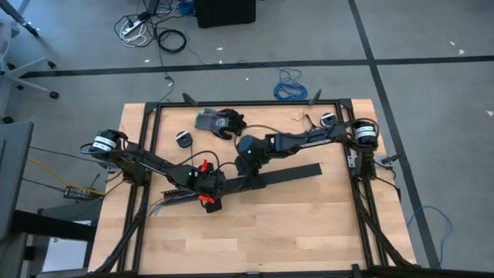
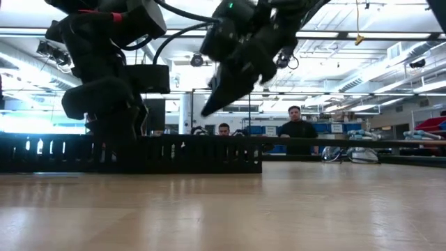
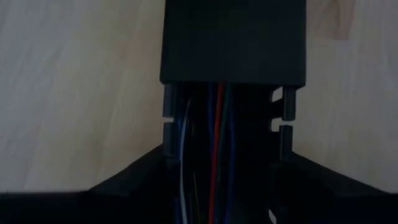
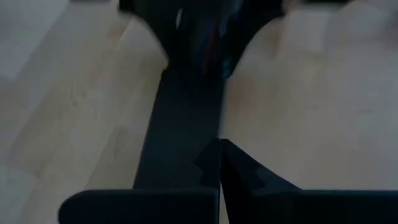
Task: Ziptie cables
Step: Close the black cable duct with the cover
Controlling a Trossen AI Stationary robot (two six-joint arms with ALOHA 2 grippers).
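Mostly hidden: cables [image 3: 214, 149] inside channel [image 3: 233, 43]; left hand [image 1: 210, 188] straddling it, grip unclear; right hand [image 4: 219, 163] pressed together.

Black glove [image 1: 220, 121], coiled blue cable [image 1: 290, 85]

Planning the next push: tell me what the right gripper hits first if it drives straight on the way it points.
Most likely the black slotted channel: the right gripper, fingers shut, points down at its covered top. Depth is unclear, so the gap left is uncertain.

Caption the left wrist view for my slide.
Cables lying inside the black slotted channel, partly covered by its lid.
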